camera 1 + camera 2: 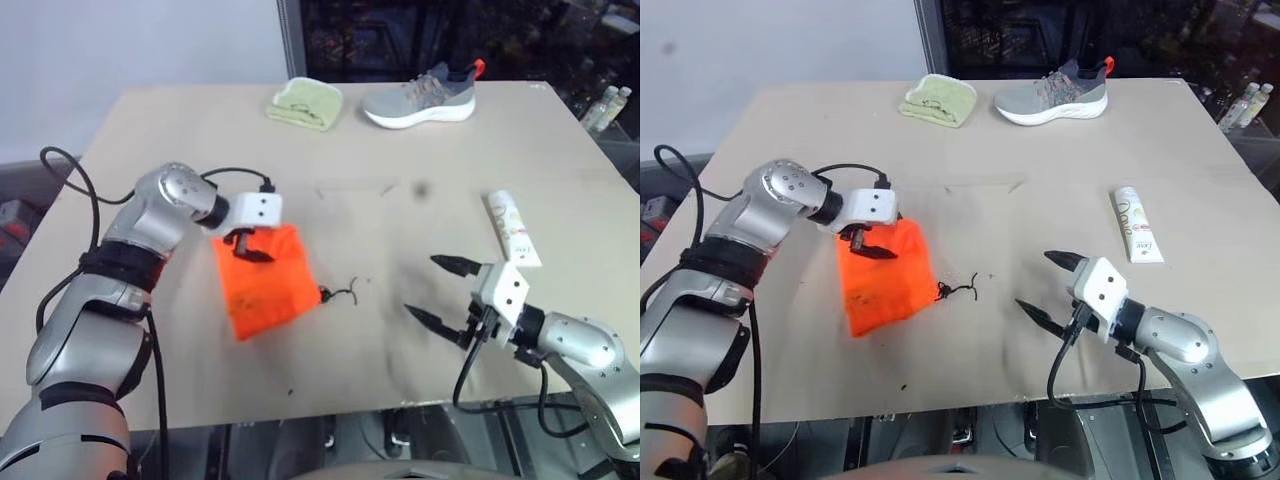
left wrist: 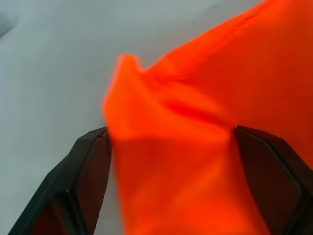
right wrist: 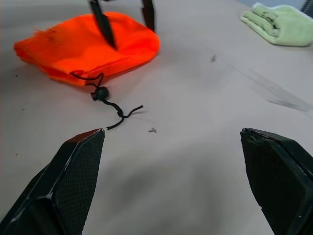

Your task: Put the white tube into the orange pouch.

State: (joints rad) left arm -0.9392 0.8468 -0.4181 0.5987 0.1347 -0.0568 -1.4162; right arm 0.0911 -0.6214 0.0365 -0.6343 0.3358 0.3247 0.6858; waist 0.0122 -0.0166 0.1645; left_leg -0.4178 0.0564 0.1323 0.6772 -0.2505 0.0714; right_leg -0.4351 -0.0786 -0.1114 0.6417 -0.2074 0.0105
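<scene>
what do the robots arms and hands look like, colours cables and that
Both arms are glossy silver-grey metal with rounded joint housings and black bands at the joints. Each wrist ends in a white boxy block carrying two slim black pointed fingers: left hand, right hand. Up close the fingers show a fine mesh-textured inner face. Loose black cables loop along the outside of each arm to the wrist.

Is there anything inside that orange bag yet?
Its inside is hidden. The orange pouch lies fairly flat on the table, and the white tube still lies apart from it.
</scene>
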